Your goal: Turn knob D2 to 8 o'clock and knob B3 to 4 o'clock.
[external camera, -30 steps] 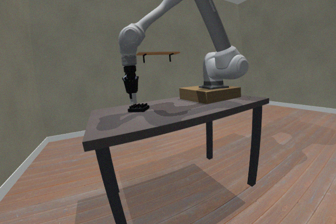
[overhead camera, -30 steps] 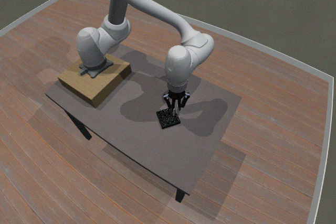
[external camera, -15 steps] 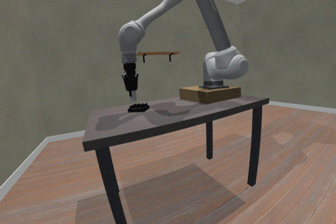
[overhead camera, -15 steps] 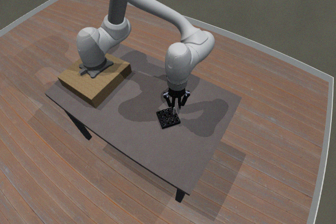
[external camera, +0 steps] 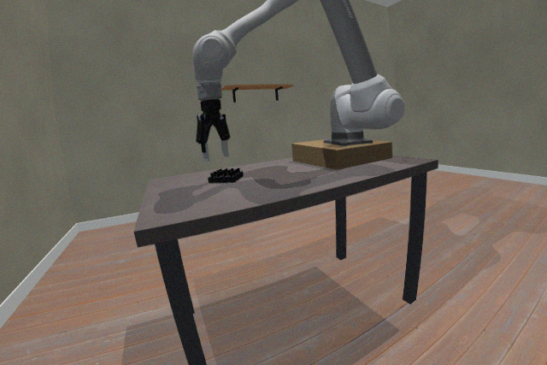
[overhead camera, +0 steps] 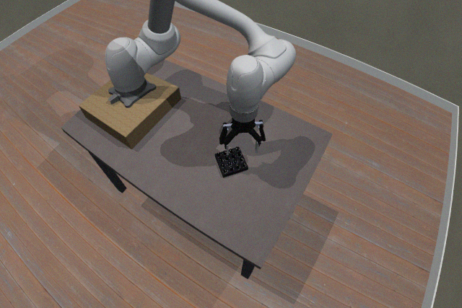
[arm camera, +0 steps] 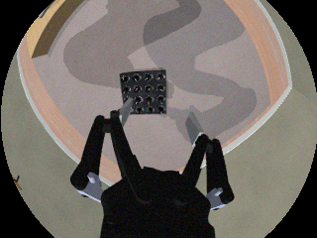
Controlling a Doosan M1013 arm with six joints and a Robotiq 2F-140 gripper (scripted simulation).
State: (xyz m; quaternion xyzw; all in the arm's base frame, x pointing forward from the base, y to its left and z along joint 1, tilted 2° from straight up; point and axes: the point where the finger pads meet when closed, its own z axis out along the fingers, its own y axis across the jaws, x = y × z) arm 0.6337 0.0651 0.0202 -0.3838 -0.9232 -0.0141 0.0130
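Gripper (external camera: 214, 153): black, fingers spread wide, nothing between them; it hangs pointing down, above the knob box with open air under the fingertips.
Fingertips: pale pads at the ends of the black links; in the wrist view one pad overlaps the near-left corner of the box, the other stands off beside its right side.
Knob box (overhead camera: 231, 161): small black square block with a grid of dark knobs, standing flat on the table directly below the gripper and slightly ahead of it; the knob lines and printed names are too small to read in any view.
Knob box, side view (external camera: 226, 174): low, with knobs poking up from its top, clearly apart from the fingertips above.
Table (external camera: 185, 224): grey-brown top on dark legs, under the gripper and box; soft shadows of the arm lie across it around the box.
Arm (overhead camera: 247, 77): pale grey, its wrist joint straight above the gripper, the forearm sloping up and away behind it.
Wooden block (overhead camera: 149, 120): tan slab on the table, well apart from the gripper on the arm's base side; the arm's foot stands on it.
Wall shelf (external camera: 258, 85): thin wooden board on two black brackets, on the wall far behind the gripper.
Floor (external camera: 463, 263): reddish wooden planks around the table.
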